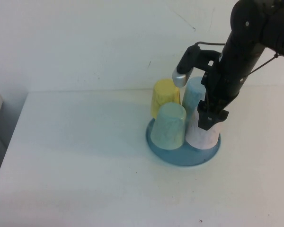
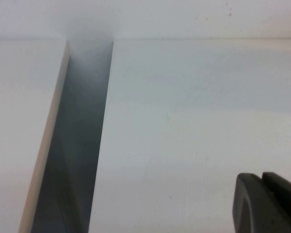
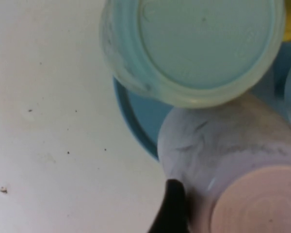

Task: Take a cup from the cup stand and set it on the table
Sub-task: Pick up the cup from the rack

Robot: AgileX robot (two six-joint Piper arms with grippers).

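Note:
The pale pink speckled cup point(image 1: 202, 135) stands upside down on the round blue cup stand point(image 1: 180, 158), on the side nearest my right arm. My right gripper point(image 1: 211, 118) hangs right over it, open, its jaws straddling the cup's upper part. In the right wrist view the cup point(image 3: 233, 145) fills the near corner and one dark finger point(image 3: 173, 206) sits beside its wall; the other finger is out of frame. My left gripper point(image 2: 262, 182) is shut on nothing above the bare white table point(image 2: 194, 121), out of the high view.
A mint green cup point(image 1: 169, 125), a yellow cup point(image 1: 163, 97) and a light blue cup point(image 1: 194, 94) also stand inverted on the stand. The white table point(image 1: 85, 165) spreads to the left and front. A dark gap point(image 2: 80, 145) runs along the table's left edge.

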